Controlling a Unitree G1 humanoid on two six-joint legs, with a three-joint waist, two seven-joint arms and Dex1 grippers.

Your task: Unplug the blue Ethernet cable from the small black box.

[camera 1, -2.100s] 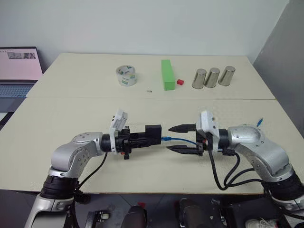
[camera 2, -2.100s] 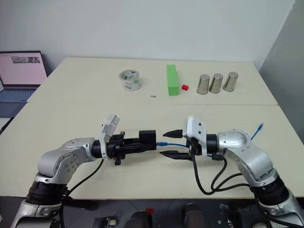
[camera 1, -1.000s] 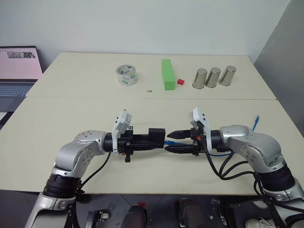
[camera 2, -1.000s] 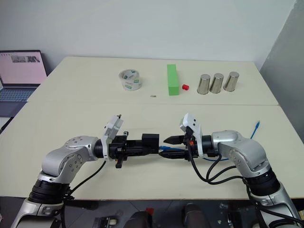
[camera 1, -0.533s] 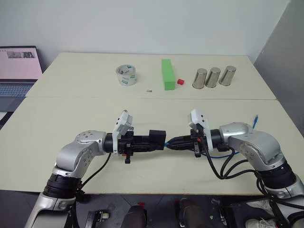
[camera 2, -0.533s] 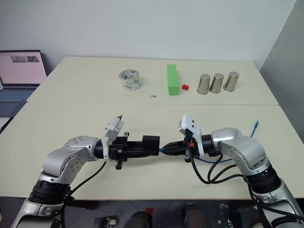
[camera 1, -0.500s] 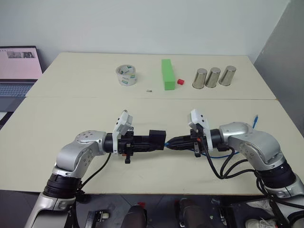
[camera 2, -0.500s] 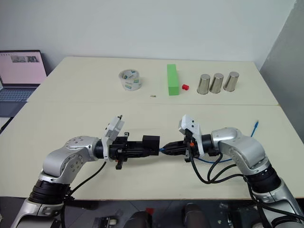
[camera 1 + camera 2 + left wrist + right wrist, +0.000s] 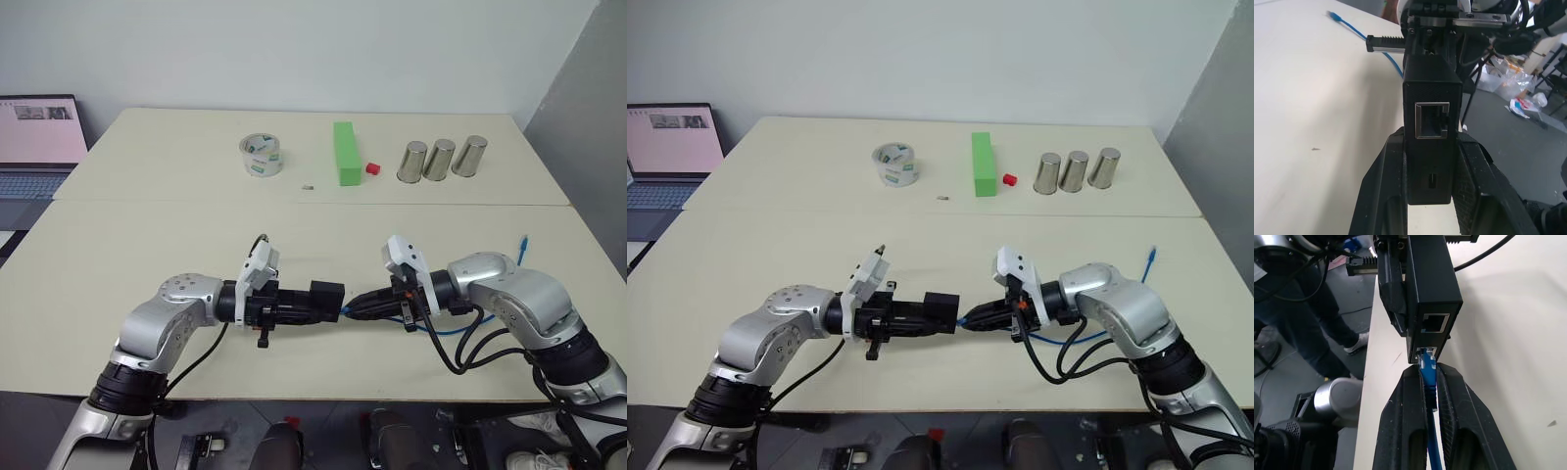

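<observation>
Box [image 9: 326,295], small and black, is clamped by left gripper [image 9: 315,305]; just beside it, right gripper [image 9: 355,304] is pinched on blue Ethernet cable [image 9: 1428,368], plug seated in box.

Two seconds ago the right fingers [image 9: 1430,382] stood spread around the blue cable [image 9: 1428,377], short of the black box [image 9: 326,295]. Since then they have closed on the cable's plug right at the box, toward 9 o'clock, and both arms have sunk nearer the table [image 9: 147,235].
</observation>
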